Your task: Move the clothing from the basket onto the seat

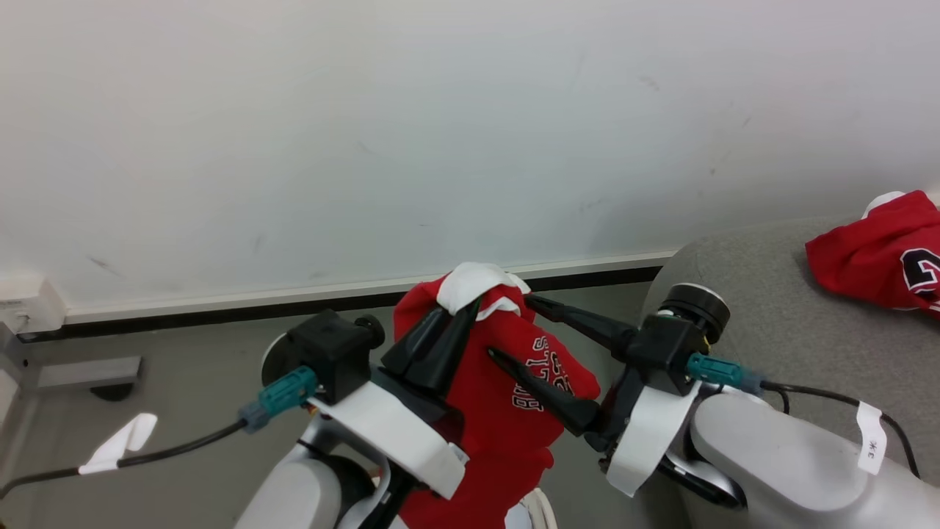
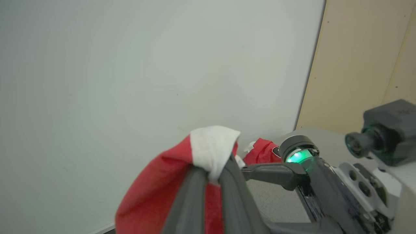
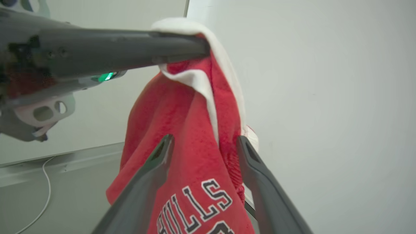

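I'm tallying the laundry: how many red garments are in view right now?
2. One red garment hangs from the shut left gripper, the open right gripper astride it; another garment lies on the grey seat. Others may be hidden.

"ULLS" lettering on red jersey (image 3: 195, 182)

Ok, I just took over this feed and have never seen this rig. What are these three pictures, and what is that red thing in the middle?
You are looking at a two-armed robot. The wide picture comes from its head, looking down past both arms. The other two come from cameras on each wrist, looking along that arm's dark fingers. The left end effector is pinched shut on the white trim of a red jersey, which hangs from it in the air. The right end effector is open, its fingers on either side of the cloth. At the right is a grey seat with another red garment already lying on it.
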`<state>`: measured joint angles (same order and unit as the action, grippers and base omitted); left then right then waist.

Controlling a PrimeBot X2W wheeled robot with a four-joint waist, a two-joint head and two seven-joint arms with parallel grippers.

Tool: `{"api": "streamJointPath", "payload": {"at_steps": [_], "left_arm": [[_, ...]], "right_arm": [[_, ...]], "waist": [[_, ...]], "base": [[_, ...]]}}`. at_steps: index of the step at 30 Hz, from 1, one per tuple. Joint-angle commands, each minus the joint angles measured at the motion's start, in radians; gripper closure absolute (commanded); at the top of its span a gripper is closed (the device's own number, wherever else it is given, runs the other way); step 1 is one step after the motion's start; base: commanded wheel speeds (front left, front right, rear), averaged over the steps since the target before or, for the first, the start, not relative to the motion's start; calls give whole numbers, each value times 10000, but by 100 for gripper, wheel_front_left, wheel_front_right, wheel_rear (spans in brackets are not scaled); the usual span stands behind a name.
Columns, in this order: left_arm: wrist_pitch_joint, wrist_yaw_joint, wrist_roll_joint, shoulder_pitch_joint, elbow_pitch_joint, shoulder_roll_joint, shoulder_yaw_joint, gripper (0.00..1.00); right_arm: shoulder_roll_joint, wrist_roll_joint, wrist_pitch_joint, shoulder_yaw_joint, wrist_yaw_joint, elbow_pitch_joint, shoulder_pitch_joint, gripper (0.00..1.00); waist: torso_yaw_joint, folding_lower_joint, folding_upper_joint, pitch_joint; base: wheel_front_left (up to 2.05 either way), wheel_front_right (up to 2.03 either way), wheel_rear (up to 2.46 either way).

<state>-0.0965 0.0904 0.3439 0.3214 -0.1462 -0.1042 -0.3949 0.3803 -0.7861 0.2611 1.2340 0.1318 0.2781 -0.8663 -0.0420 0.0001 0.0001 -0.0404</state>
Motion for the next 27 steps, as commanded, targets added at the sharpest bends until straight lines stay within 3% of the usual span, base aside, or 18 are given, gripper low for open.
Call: {"api": "streamJointPath", "payload": {"at_steps": [1,4,5,6,7,18,21,23,27], "left_arm": [[-26,50,154,81,-35,10,-66,100],[-30,69,227,96,10,40,-188,100],[-26,68,217,101,28,52,-217,100],[-20,67,227,111,40,71,-247,100],[-17,67,232,127,52,87,-280,100],[99,-82,140,89,216,-77,-237,100],[108,-125,60,24,254,-119,-280,27],[128,-149,38,-11,262,-133,-294,0],[49,-105,74,-85,320,-209,-417,0]], "right_arm": [[-247,-208,41,112,-22,278,-201,0],[-626,-446,42,162,-22,640,-335,0],[-718,-520,41,153,-24,721,-314,8],[-783,-523,42,79,-24,798,-326,70],[-873,-575,43,-63,-22,808,-275,100],[-903,-274,46,-1050,-24,647,395,100],[-835,-283,47,-1226,-24,642,482,100],[-809,-264,45,-1286,-24,685,551,100],[-758,-177,47,-1505,-22,779,605,100]], "waist": [[65,-1,-1,-16],[138,-1,-1,-58],[162,-1,-1,-79],[193,-1,-1,-89],[224,-1,-1,-91],[317,-1,-1,-108],[297,-1,-1,-121],[280,-1,-1,-130],[259,-1,-1,-146]], "base": [[0,0,0],[0,0,0],[0,0,0],[0,0,0],[0,0,0],[0,0,0],[0,0,0],[0,0,0],[0,0,0]]}}
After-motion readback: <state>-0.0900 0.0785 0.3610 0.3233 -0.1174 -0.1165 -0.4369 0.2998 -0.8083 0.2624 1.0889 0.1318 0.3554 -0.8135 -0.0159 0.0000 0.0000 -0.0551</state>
